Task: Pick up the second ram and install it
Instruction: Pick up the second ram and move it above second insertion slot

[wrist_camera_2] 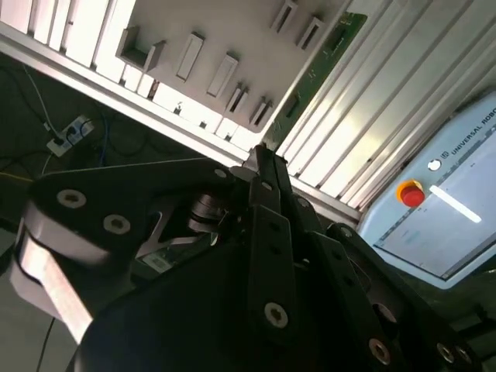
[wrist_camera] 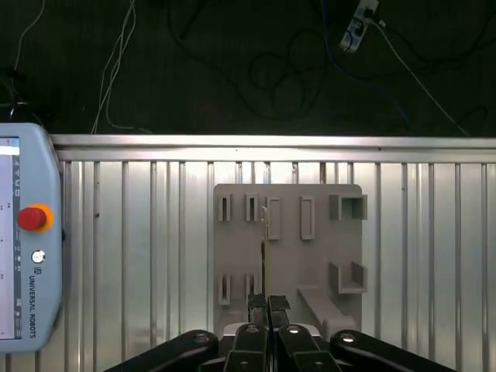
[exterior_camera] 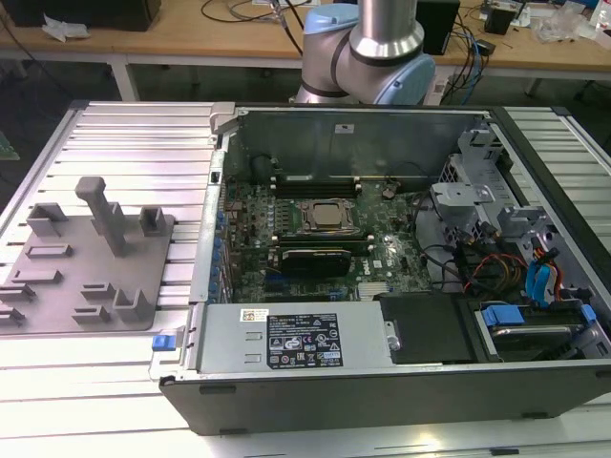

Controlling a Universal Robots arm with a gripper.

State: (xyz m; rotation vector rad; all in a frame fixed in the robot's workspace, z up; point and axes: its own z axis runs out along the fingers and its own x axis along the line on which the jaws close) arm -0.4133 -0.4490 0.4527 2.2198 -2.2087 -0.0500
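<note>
In the second wrist view the second ram (wrist_camera_2: 325, 58) is a narrow green board reaching out from the tips of my gripper (wrist_camera_2: 262, 151). In the first wrist view the same ram (wrist_camera: 265, 248) appears edge-on as a thin line rising from my gripper (wrist_camera: 267, 304), whose fingers are shut on it. It hangs above the grey fixture plate (wrist_camera: 310, 263) with its slotted holders. In the exterior view that plate (exterior_camera: 67, 286) lies on the ribbed table to the exterior view's left of the open computer case (exterior_camera: 382, 401).
Inside the case are the motherboard (exterior_camera: 382, 248), the square CPU socket (exterior_camera: 325, 217) with slots on both sides and a single stick seated in them, a power supply (exterior_camera: 296, 339) and cable bundles (exterior_camera: 516, 267). A teach pendant (wrist_camera: 27, 232) lies on the ribbed table beside the plate. The arm's base (exterior_camera: 368, 57) stands behind the case.
</note>
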